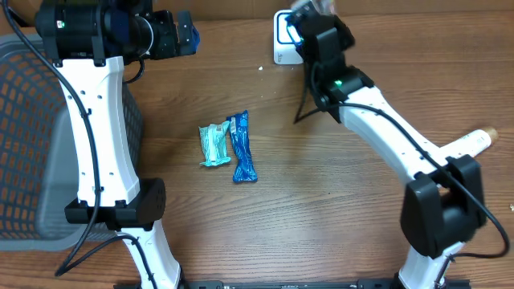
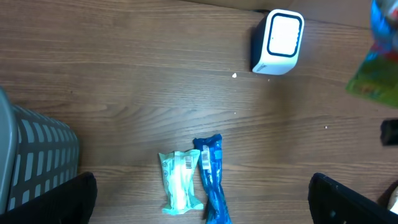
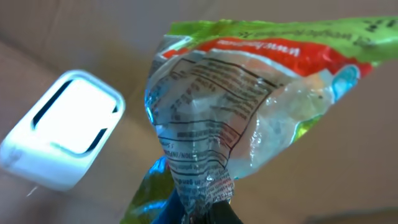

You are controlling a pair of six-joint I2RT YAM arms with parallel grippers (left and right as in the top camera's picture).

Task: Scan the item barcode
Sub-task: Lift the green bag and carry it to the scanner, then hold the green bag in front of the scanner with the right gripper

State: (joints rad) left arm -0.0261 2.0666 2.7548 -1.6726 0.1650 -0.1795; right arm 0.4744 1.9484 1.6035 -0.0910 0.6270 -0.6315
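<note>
My right gripper [image 1: 315, 28] [image 3: 208, 214] is shut on the crumpled bottom of a green, red and clear snack bag [image 3: 249, 87] [image 2: 377, 78]. It holds the bag up beside the white barcode scanner [image 1: 283, 36] [image 2: 278, 42] [image 3: 62, 130] at the table's far edge. The bag's printed back faces the wrist camera; no barcode shows clearly. My left gripper [image 1: 186, 34] [image 2: 208, 202] hangs open high over the table, with nothing between its fingers [image 2: 68, 199].
A mint packet [image 1: 214, 145] [image 2: 180, 182] and a blue packet [image 1: 242, 148] [image 2: 211, 177] lie side by side mid-table. A grey mesh basket [image 1: 32, 144] [image 2: 31, 155] stands at the left. A pale cylinder [image 1: 474, 143] lies at the right edge.
</note>
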